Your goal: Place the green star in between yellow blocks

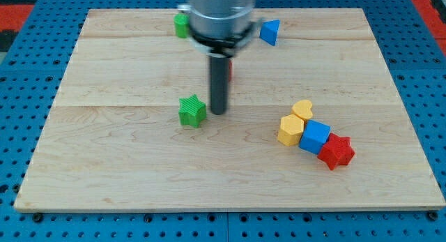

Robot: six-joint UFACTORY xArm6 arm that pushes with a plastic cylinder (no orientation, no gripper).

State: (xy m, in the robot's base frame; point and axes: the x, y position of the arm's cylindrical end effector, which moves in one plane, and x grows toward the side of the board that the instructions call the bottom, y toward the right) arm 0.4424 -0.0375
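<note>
My tip (219, 112) stands just right of the green star-shaped block (191, 110) on the wooden bench (125, 172). No fingers fitted. Yellow heart block (302, 108) and yellow hexagonal block (290, 130) lie touching, well right, beyond the tip.

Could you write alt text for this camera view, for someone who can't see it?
A dark rod's tip rests on a wooden board just right of a green star. Toward the view's lower right, two yellow blocks, a blue cube and a red star cluster together.
</note>
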